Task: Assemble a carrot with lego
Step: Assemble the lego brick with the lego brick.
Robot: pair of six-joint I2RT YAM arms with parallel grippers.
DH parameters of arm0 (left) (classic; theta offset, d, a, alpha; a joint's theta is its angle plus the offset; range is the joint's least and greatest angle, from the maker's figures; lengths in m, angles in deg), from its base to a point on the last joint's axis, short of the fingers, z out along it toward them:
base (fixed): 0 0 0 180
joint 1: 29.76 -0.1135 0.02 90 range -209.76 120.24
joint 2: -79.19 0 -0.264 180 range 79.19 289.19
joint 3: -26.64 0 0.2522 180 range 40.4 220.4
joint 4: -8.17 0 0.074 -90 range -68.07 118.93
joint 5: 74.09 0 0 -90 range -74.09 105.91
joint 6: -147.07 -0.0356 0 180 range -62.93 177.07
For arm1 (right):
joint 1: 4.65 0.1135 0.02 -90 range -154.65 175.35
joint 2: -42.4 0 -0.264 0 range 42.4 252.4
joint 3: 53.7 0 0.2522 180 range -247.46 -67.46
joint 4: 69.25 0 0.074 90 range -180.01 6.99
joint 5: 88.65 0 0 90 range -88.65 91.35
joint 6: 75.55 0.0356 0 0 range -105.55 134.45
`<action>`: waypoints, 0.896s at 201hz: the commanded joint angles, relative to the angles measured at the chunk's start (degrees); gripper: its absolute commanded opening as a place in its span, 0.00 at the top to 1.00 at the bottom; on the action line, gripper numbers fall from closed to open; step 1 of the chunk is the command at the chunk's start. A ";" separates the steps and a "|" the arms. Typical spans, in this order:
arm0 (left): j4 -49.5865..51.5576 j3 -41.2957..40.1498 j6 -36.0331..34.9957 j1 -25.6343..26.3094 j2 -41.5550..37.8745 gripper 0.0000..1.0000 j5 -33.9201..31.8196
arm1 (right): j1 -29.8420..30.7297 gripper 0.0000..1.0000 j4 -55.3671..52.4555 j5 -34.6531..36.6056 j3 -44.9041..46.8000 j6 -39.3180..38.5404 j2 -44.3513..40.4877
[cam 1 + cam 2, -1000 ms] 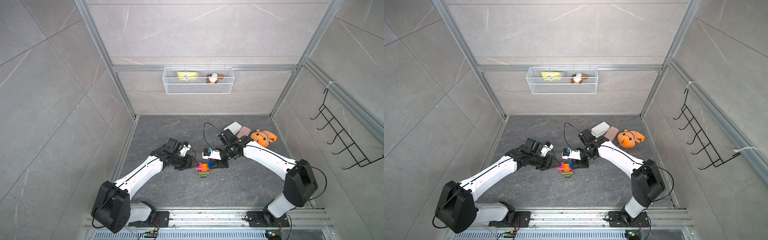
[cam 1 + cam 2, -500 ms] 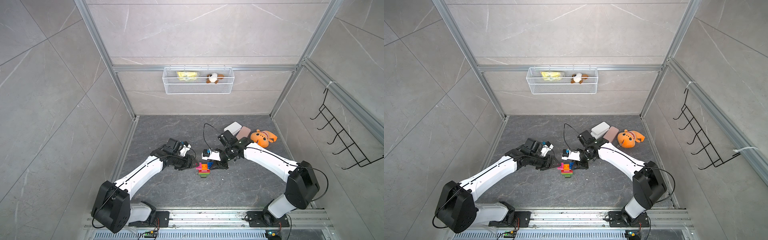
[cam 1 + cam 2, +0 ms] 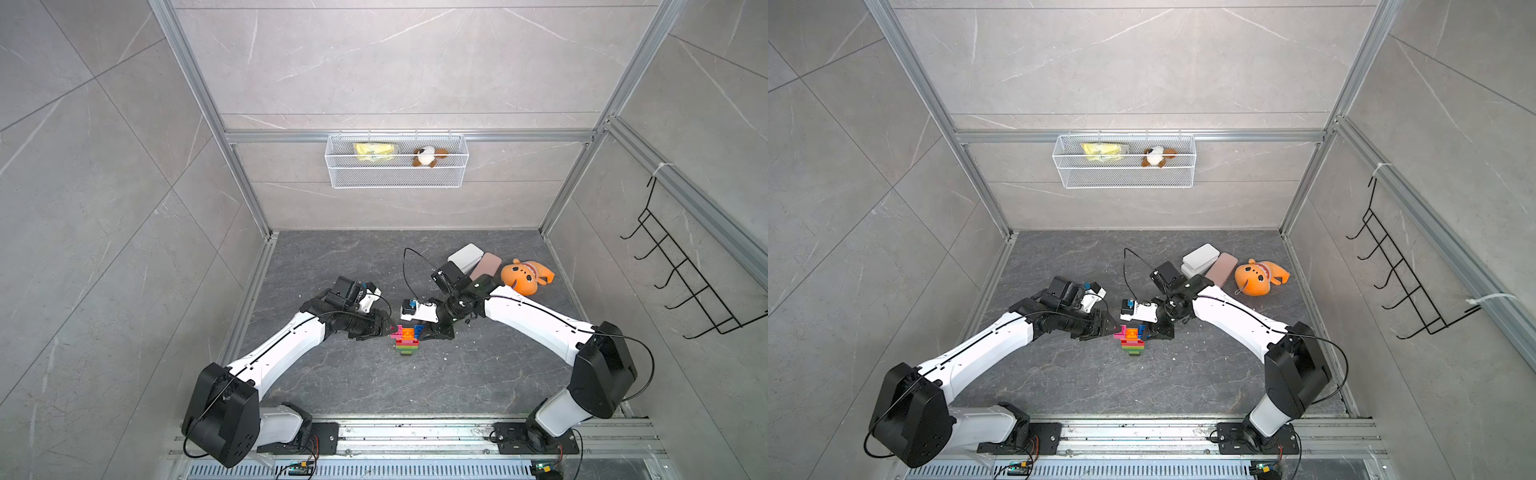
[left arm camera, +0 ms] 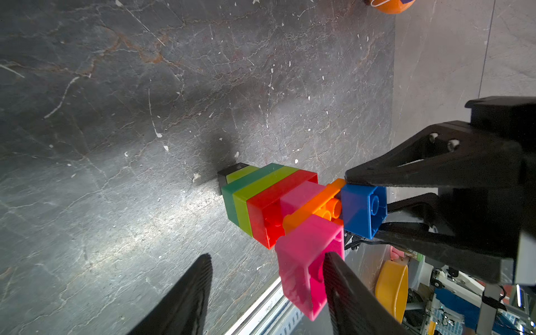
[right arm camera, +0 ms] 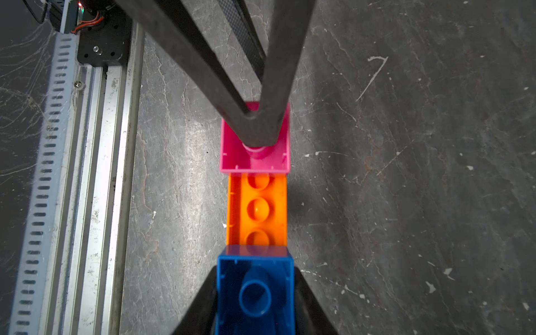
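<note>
Stands the carrot [image 3: 406, 341] black tip [image 4: 232, 171] down on the tabletop [image 3: 353, 386], wide end up, near the middle and somewhat toward the front rail [image 5: 58, 174]. Grips the blue brick [image 4: 362, 211] at that wide end with the right hand [image 5: 255, 303], clenched tight from both sides, probably to steady a top-heavy stack balanced on a narrow tip.

Sets one fingertip [image 5: 258, 130] of the left hand [image 3: 385, 329] against the hollow face of the pink brick [image 4: 307, 269], at the opposite end of the orange brick [image 5: 256, 208]. Leaves the other fingertip [image 4: 200, 278] clear of the brick, across a gap of bare tabletop. Grasps nothing with that hand, then: half spread, pushing rather than pinching. Seems meant to seat the pink brick firmly against the right hand's hold. Looks close to finished, with every layer already joined.

Offers free tabletop all round the tip. Puts the white case [image 3: 467, 257], pink case [image 3: 487, 266] and orange plush toy [image 3: 524, 276] well apart toward the back right corner, out of reach of either arm's next move. Leaves little slack between the two hands themselves, near each other over the orange brick. Calls for drawing each straight back along its own arm rather than sideways. Risks toppling the carrot on release, given the narrow footing.
</note>
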 commanded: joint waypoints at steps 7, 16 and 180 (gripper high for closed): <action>1.26 -1.29 -0.48 0.01 -0.78 0.36 -2.79 | 1.90 0.85 -8.46 5.73 0.61 2.22 5.28; 1.08 -1.47 -0.41 0.06 -0.91 0.36 -2.86 | 2.05 0.85 -8.81 6.20 0.21 2.40 5.68; 0.50 -1.62 0.00 0.41 -5.35 0.36 -1.59 | 2.33 0.42 -3.42 4.61 -2.48 7.37 -0.21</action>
